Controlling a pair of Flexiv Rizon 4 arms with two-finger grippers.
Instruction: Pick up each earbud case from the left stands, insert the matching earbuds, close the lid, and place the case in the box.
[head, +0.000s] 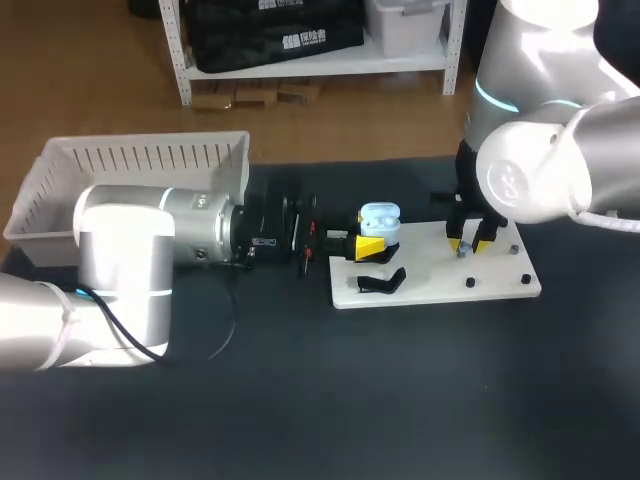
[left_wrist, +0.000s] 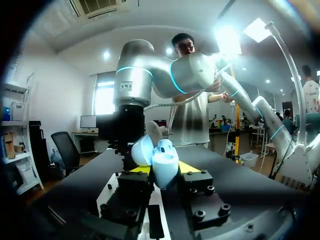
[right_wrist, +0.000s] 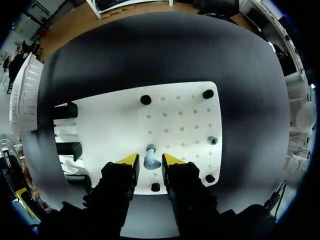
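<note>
A light blue earbud case (head: 380, 222) with its lid up is held over the left end of the white board (head: 440, 288); my left gripper (head: 368, 246) is shut on it. In the left wrist view the case (left_wrist: 162, 161) sits between the yellow tips of the left gripper (left_wrist: 163, 170), with an earbud showing inside. My right gripper (head: 470, 243) points down at the board's right part. In the right wrist view a small pale earbud (right_wrist: 151, 159) stands on the board between the tips of the right gripper (right_wrist: 150, 160), which are narrowly apart from it on both sides.
A white slatted box (head: 140, 165) stands at the back left, behind my left arm. Black stands (head: 381, 283) sit on the board's left part, and black pegs (head: 470, 283) dot its right part. Dark tabletop lies in front of the board.
</note>
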